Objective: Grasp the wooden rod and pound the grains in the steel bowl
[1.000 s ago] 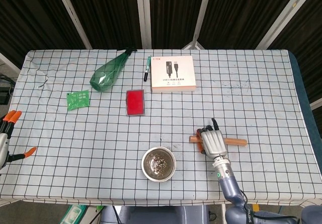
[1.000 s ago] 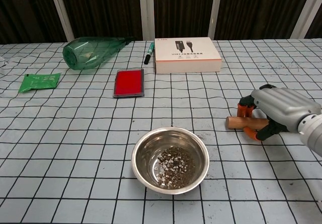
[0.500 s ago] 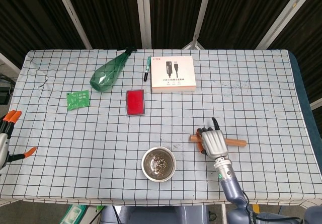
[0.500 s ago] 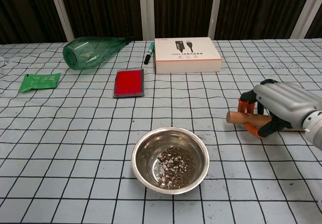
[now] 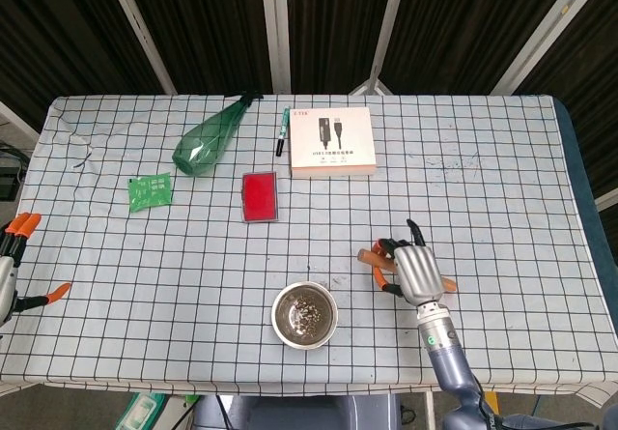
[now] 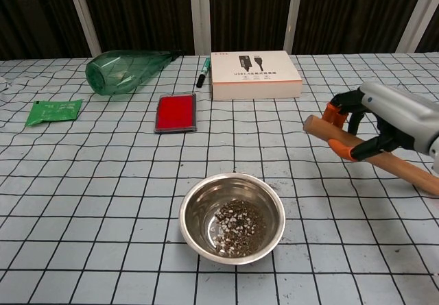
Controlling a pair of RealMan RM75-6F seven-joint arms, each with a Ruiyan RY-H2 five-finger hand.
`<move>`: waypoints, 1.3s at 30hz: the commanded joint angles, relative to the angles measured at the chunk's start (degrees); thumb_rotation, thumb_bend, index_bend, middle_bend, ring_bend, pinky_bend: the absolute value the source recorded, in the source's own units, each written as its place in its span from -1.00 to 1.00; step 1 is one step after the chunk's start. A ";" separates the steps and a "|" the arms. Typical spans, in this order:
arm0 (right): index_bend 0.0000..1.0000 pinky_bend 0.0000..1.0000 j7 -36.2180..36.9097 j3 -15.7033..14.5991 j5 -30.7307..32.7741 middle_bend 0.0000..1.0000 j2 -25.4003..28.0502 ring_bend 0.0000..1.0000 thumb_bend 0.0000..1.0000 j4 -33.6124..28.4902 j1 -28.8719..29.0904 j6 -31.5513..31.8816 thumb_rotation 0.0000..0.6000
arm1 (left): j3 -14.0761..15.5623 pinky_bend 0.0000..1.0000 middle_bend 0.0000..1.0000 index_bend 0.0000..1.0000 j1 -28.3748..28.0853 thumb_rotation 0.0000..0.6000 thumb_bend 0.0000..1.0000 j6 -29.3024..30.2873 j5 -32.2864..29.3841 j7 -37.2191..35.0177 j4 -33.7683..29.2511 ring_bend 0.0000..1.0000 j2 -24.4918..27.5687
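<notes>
My right hand (image 5: pixel 413 269) (image 6: pixel 384 118) grips the wooden rod (image 6: pixel 322 128) (image 5: pixel 368 254) and holds it above the table, to the right of the steel bowl. The rod slants, its left end higher and pointing toward the bowl side. The steel bowl (image 5: pixel 305 315) (image 6: pixel 232 218) stands near the front edge with crushed grains (image 6: pixel 237 227) in its bottom. At the far left edge of the head view my left hand (image 5: pixel 12 256) hangs off the table with its orange-tipped fingers apart and nothing in them.
At the back lie a green plastic bottle (image 5: pixel 209 138) on its side, a green pen (image 5: pixel 284 129) and a white box (image 5: pixel 333 141). A red flat case (image 5: pixel 260 196) and a green packet (image 5: pixel 149 191) lie further forward on the checked cloth (image 5: pixel 145 285).
My right hand has lifted the rod off the table; it rose and tilted, its left end now up. The bowl and the left hand have not moved.
</notes>
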 commanded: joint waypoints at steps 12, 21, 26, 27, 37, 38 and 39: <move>0.51 -1.00 14.68 2.10 -4.77 0.30 3.53 0.03 0.04 -4.95 -2.96 5.18 1.00 | -0.03 -1.00 -1.00 -1.00 0.05 1.00 -0.95 -0.23 -0.57 0.23 -0.60 -1.00 -0.03; 0.52 -1.00 25.39 3.11 -5.94 0.30 2.19 0.03 0.04 -5.90 -4.53 7.78 1.00 | -0.08 -1.00 -1.00 -1.00 0.08 1.00 -0.95 -0.36 -0.80 -0.01 -0.90 -1.00 0.10; 0.52 -1.00 32.64 3.13 -8.89 0.30 -0.05 0.03 0.04 -4.92 -5.49 10.96 1.00 | -0.22 -1.00 -1.00 -1.00 0.08 1.00 -0.95 0.13 -0.36 -0.14 -0.50 -1.00 -0.09; 0.52 -1.00 33.82 2.90 -10.00 0.30 -0.55 0.03 0.04 -4.36 -5.54 11.60 1.00 | -0.25 -1.00 -1.00 -1.00 0.09 1.00 -0.95 0.33 -0.21 -0.15 -0.36 -1.00 -0.19; 0.54 -1.00 43.48 1.73 -20.93 0.31 -8.01 0.04 0.04 2.68 -4.89 20.29 1.00 | -0.37 -1.00 -1.00 -1.00 0.26 1.00 -0.95 0.92 -0.03 -0.34 0.08 -1.00 -0.57; 0.54 -1.00 43.72 1.57 -21.34 0.31 -8.23 0.04 0.04 2.70 -4.83 20.51 1.00 | -0.38 -1.00 -1.00 -1.00 0.25 1.00 -0.95 0.92 -0.04 -0.33 0.10 -1.00 -0.58; 0.54 -1.00 43.90 1.42 -21.69 0.31 -8.39 0.04 0.04 2.63 -4.79 20.70 1.00 | -0.40 -1.00 -1.00 -1.00 0.24 1.00 -0.95 0.90 -0.06 -0.33 0.10 -1.00 -0.60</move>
